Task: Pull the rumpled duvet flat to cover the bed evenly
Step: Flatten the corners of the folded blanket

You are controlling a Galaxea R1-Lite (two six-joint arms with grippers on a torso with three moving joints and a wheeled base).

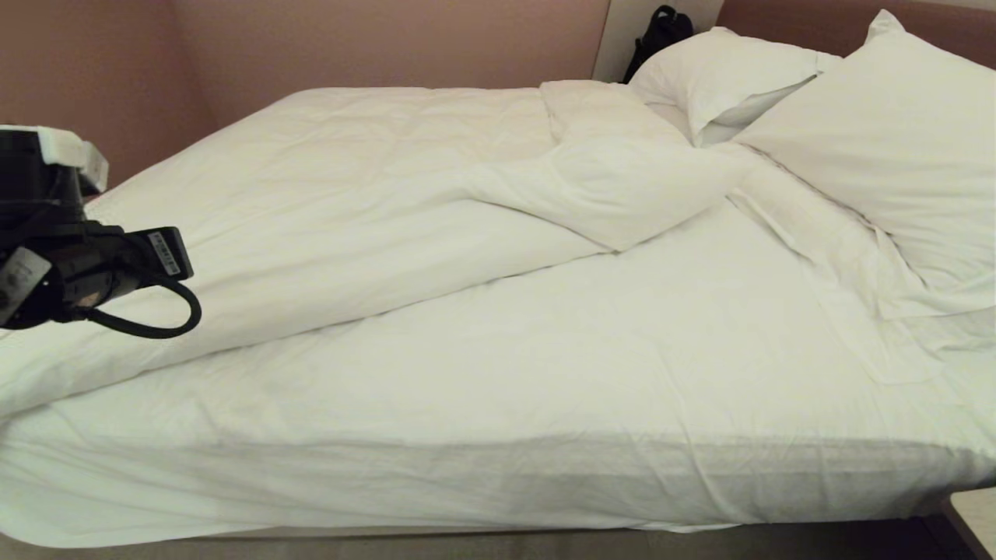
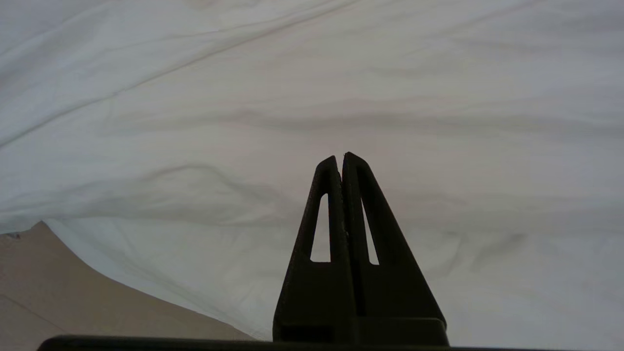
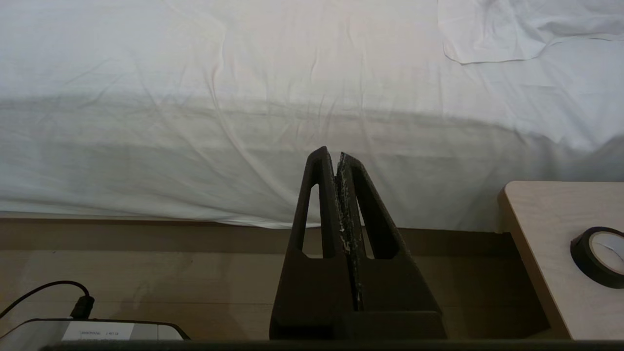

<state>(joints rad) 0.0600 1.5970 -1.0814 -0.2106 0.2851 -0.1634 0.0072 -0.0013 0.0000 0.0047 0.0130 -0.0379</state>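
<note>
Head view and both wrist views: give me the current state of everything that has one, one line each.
duvet: rumpled, bunched over the bed's far side, one corner folded toward the pillows.
bed: near side uncovered, bare sheet showing.
pillows: two, lying at the headboard end.
left gripper: shut, empty, over white bedding.
right gripper: shut, empty, low beside the bed.
roll of black tape: lying flat on the side table.

I get soft, warm, fairly dim light on the duvet, with gentle shadows in its folds and a darker band along the side of the bed. Both wrist views look cooler and sharp; the closed fingers read as black silhouettes.
</note>
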